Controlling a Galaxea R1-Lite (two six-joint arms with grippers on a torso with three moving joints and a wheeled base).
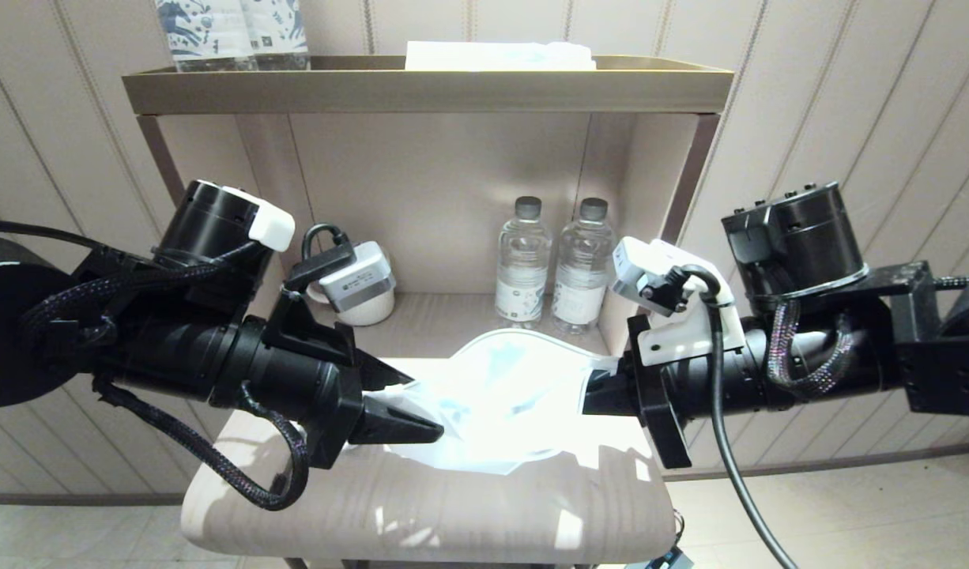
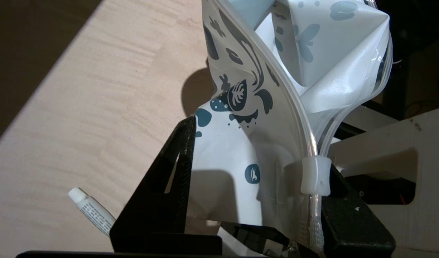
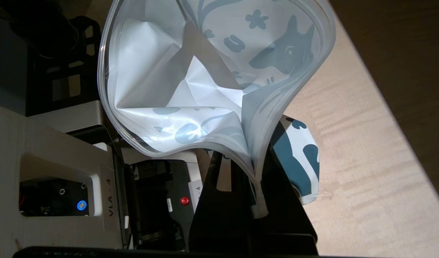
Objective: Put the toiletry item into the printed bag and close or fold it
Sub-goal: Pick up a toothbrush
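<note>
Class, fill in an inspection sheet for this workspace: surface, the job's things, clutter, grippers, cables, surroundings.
Surface: pale wood-grain table, patches of sunlight.
Job's things: bag held up off the table between both grippers, mouth gaping open; toothbrush nothing seen.
Clutter: small white tube lying on the table by the left gripper.
Grippers: left gripper open, bag's end between its fingers; right gripper shut on the bag's other end.
Cables: braided cable looping under the left arm; black cable hanging from the right wrist.
Surroundings: shelf behind, with mug and two bottles inside.
</note>
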